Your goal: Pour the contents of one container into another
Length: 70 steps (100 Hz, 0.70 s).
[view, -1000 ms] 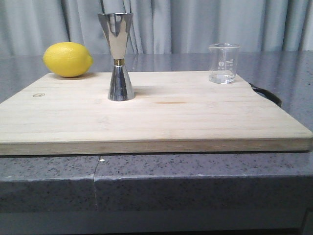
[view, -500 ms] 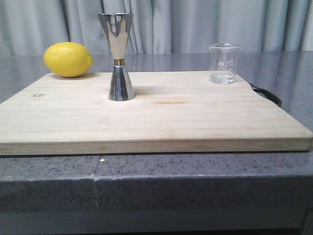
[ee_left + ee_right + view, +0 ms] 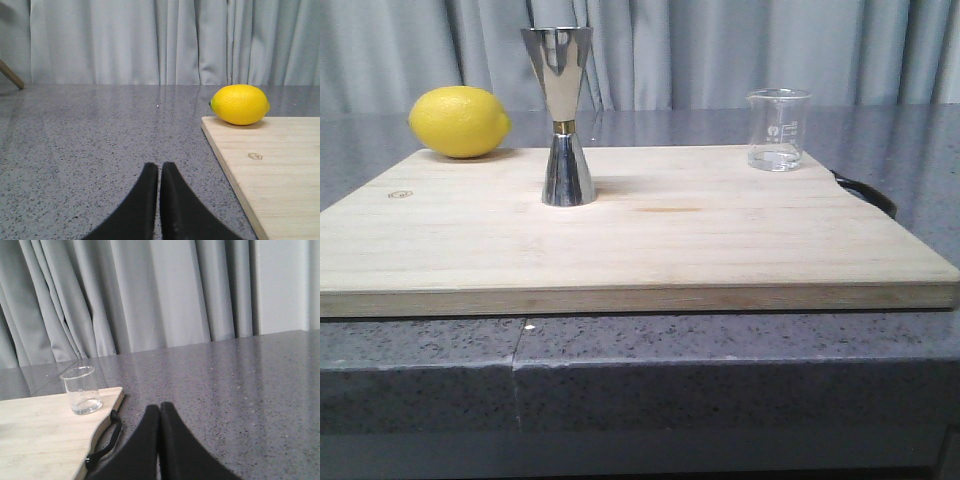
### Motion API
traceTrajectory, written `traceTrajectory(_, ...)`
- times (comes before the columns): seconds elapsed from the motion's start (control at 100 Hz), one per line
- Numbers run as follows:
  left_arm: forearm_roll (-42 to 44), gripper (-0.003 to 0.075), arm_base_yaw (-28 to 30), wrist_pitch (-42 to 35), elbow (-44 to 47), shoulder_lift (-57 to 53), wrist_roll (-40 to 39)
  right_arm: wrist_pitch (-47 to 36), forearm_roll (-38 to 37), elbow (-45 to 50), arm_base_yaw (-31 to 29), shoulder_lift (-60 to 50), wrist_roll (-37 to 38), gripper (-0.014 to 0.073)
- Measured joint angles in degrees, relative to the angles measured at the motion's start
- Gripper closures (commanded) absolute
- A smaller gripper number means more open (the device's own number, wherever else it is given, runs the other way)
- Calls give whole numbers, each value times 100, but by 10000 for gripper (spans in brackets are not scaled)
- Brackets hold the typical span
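Note:
A small clear glass beaker (image 3: 778, 130) stands upright at the far right corner of the wooden cutting board (image 3: 670, 240); it also shows in the right wrist view as the beaker (image 3: 81, 390). The tall steel jigger (image 3: 563, 115) with a brass band at its waist stands upright on the board left of centre. Neither arm appears in the front view. My left gripper (image 3: 159, 166) is shut over the grey counter, left of the board, holding nothing. My right gripper (image 3: 160, 406) is shut over the counter, right of the board, also with nothing in it.
A yellow lemon (image 3: 459, 121) lies at the board's far left corner, seen too as the lemon (image 3: 239, 104). A black strap loop (image 3: 107, 440) hangs off the board's right edge. Grey speckled counter (image 3: 650, 350) surrounds the board; grey curtains hang behind.

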Motion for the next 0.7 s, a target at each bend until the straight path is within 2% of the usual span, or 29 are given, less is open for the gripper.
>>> traceTrajectory(0.36, 0, 739, 0, 0, 0, 0, 0, 582, -24, 0, 0, 0, 0, 669)
traceTrajectory(0.7, 0, 739, 0, 0, 0, 0, 0, 681, -24, 0, 0, 0, 0, 669)
